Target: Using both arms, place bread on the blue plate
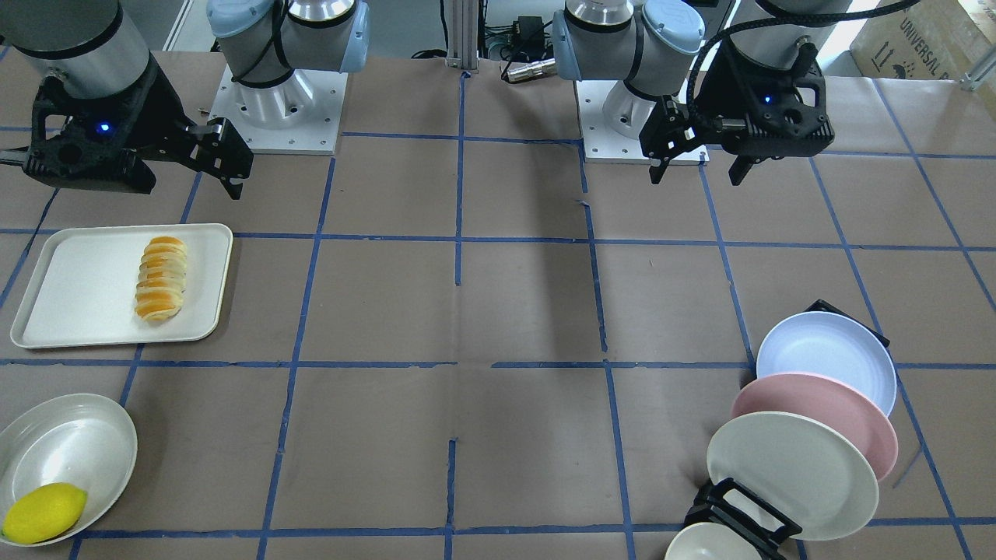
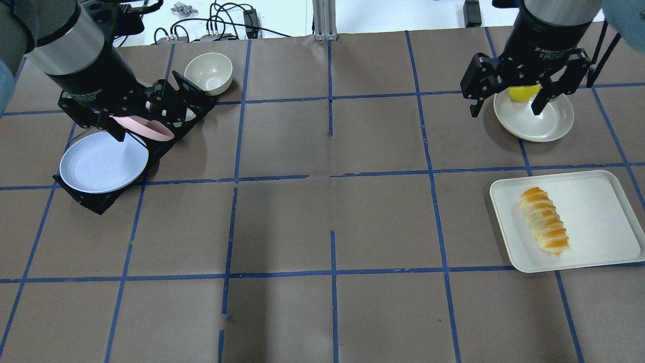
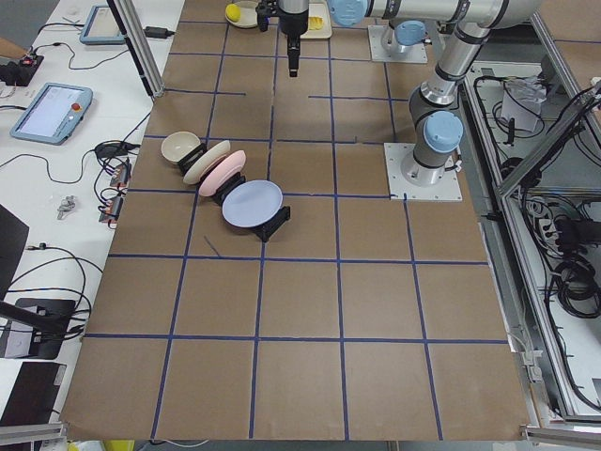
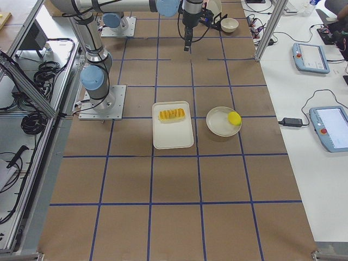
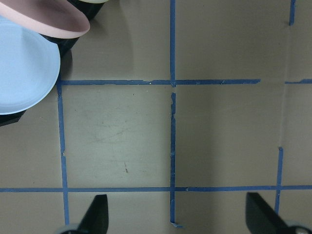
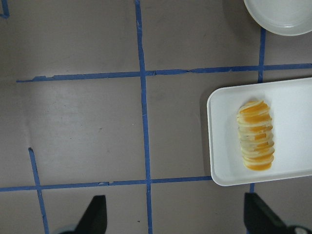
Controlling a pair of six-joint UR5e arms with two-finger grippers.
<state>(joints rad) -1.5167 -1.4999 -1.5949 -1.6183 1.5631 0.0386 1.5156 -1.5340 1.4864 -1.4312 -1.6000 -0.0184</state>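
Bread [image 2: 544, 220] on white tray [image 2: 597, 222], lower right of overhead frame. Blue plate [image 2: 103, 162] leans in black rack [image 2: 95, 204], mid-left, pink plate [image 2: 146, 128] overlapping rim. Left fingers [image 1: 663, 144] and right fingers [image 2: 473, 96] spread, empty. Risks: pulling plate drags pink plate or tips rack; off-centre pinch drops ridged loaf.

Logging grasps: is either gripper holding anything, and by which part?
Nothing is held: left gripper and right gripper are open; the bread lies on the tray.

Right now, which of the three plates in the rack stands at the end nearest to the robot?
The blue plate. The pink plate stands in the middle and the cream-white plate at the far end.
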